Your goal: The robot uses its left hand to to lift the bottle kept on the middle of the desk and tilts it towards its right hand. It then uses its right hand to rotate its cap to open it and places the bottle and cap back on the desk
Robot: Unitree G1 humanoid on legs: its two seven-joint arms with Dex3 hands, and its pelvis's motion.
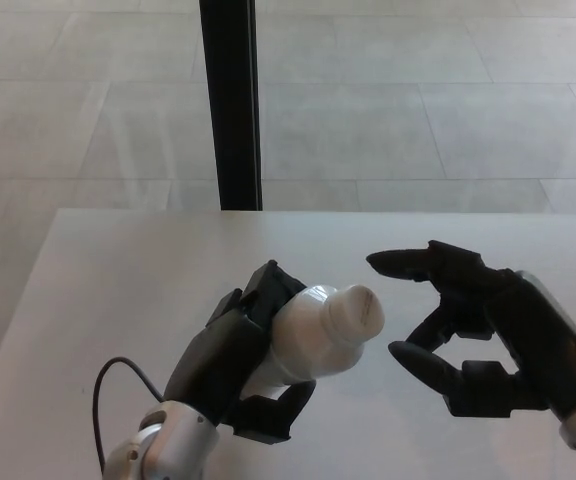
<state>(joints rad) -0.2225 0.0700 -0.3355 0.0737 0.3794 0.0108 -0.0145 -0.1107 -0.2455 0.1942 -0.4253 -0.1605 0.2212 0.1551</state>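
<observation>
My left hand (230, 365) is shut on a white bottle (308, 340), held above the white desk (118, 270) and tilted so its white cap (356, 312) points right. The cap sits on the bottle's neck. My right hand (478, 335) is open just right of the cap, its fingers (400, 263) spread and curved towards it, a small gap from it. The lower part of the bottle is hidden inside my left hand.
A black vertical post (231, 100) stands behind the desk's far edge. Beyond it lies a pale tiled floor (418, 100). A thin black cable (118, 385) loops by my left wrist.
</observation>
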